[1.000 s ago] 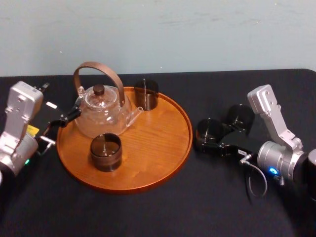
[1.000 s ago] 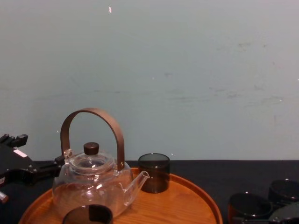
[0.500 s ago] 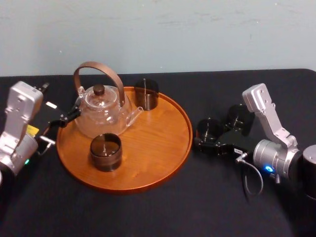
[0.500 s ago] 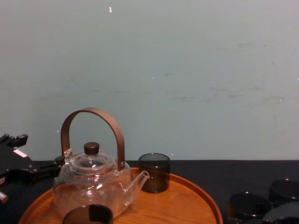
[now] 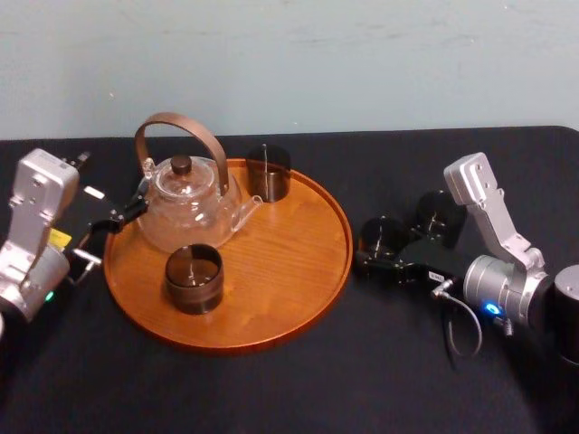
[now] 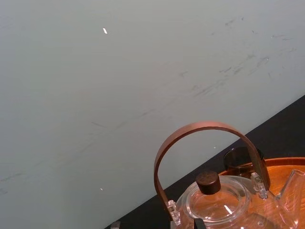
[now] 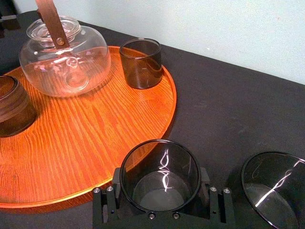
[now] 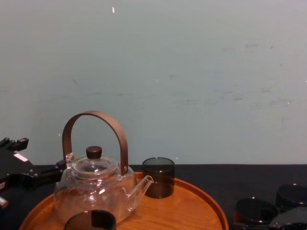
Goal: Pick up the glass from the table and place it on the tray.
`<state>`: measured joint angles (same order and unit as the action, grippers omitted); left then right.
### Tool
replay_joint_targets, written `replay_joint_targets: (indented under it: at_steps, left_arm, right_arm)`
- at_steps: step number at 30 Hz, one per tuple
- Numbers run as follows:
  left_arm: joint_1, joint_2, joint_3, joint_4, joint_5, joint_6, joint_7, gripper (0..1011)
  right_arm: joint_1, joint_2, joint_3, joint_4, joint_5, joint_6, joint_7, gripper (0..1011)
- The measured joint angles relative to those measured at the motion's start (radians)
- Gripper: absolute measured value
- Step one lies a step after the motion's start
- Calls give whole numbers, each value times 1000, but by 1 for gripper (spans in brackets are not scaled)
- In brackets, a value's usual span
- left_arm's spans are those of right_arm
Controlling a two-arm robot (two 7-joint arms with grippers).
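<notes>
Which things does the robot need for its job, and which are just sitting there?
Needed: right gripper, table glass beside the tray, tray, table.
Just sitting: glass teapot, smoky tray glass, ribbed cup, spare table glass, left gripper.

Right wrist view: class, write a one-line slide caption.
Right gripper straddles a smoked glass on the black table, beside the wooden tray carrying a glass teapot.
</notes>
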<state>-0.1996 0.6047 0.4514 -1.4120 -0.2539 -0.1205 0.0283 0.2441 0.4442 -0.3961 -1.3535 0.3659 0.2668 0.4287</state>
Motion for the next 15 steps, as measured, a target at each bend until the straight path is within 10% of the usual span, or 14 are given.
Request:
replay_joint_targets:
  at_steps: [15]
  left_arm:
    - [0, 0, 0, 0, 0, 0, 0, 1001]
  right_arm:
    - [-1, 1, 1, -2, 0, 0, -1, 909]
